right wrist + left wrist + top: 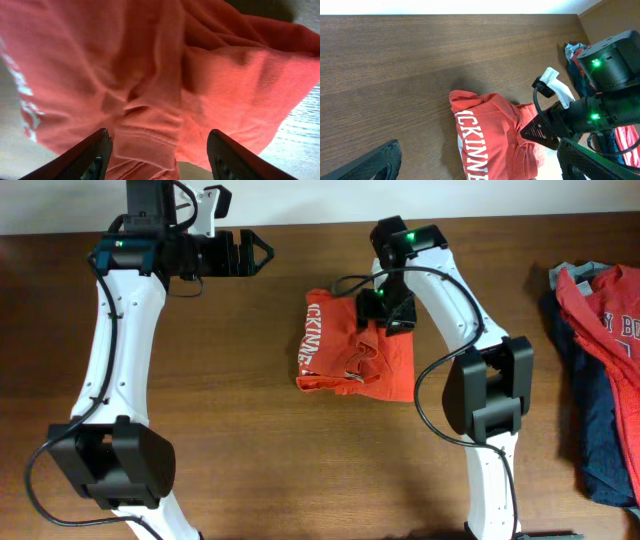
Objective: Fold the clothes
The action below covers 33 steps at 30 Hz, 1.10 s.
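- Overhead view, left side: my left claw [262, 252] hangs near the far edge of the wooden table [220, 400], pointing right. The left wrist view shows its jaws wide apart with nothing between them but bare wood and, further off, the shirt and my right claw.
- Centre of the table: the orange-red T-shirt [350, 355] lies as a rumpled, roughly square bundle. Its white lettering [312, 340] runs along the bundle's left side, from the far edge toward the near one.
- My right claw [385, 310] sits directly over the bundle's far right corner. In the right wrist view its fingers [90, 155] are spread wide, with creased red cloth filling the gap. It hovers a little above the fabric, not clamped on it.
- The shirt is below my right claw and off to the right of my left, so I judge the right arm is the nearer one for the coming fold.
- Right edge: a pile of clothes [600, 320] waits, red on top of navy.
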Each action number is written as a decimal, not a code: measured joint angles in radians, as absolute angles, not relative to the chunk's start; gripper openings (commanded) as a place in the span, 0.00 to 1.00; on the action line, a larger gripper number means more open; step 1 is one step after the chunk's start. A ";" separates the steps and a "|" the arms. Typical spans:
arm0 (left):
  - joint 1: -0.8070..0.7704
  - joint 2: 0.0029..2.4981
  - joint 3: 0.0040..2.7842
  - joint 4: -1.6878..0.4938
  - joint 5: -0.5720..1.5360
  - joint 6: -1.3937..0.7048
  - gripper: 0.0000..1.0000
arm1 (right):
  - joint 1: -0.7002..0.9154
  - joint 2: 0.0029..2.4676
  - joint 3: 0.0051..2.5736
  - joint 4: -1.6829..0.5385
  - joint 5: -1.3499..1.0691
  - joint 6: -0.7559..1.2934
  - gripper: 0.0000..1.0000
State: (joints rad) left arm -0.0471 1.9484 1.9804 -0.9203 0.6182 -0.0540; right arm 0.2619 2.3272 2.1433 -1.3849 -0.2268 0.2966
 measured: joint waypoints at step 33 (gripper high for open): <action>-0.047 1.948 1.980 -0.961 0.590 -0.054 0.99 | 0.314 2.327 2.104 -1.361 -0.262 0.302 0.04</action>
State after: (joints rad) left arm -0.0471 1.9484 1.9804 -0.9611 0.5900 -0.0536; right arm 0.3141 2.3268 2.1044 -1.3605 -0.2623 0.3019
